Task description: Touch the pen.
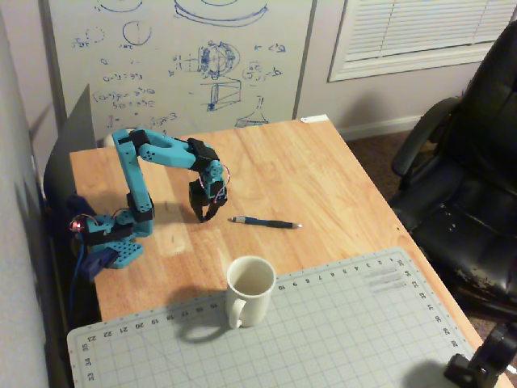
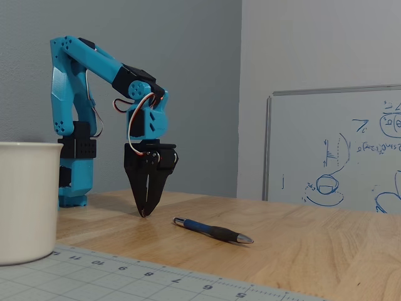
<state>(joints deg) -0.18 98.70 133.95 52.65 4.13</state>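
Note:
The pen [image 1: 264, 221] lies flat on the wooden table [image 1: 323, 178], a thin dark blue-black stick with a silvery tip pointing right; in the other fixed view it [image 2: 213, 230] lies in front of the arm. My black gripper [image 1: 205, 217] on the turquoise arm points straight down, fingertips at or just above the tabletop, to the left of the pen's left end and apart from it. In the low fixed view the gripper [image 2: 144, 214] has its fingers closed together to a point, holding nothing.
A white mug [image 1: 249, 290] stands on the grey cutting mat [image 1: 339, 323] at the front; it also shows at the left edge of the low view [image 2: 25, 200]. The arm's base [image 1: 113, 234] sits at the table's left edge. A black office chair [image 1: 468, 178] stands right of the table.

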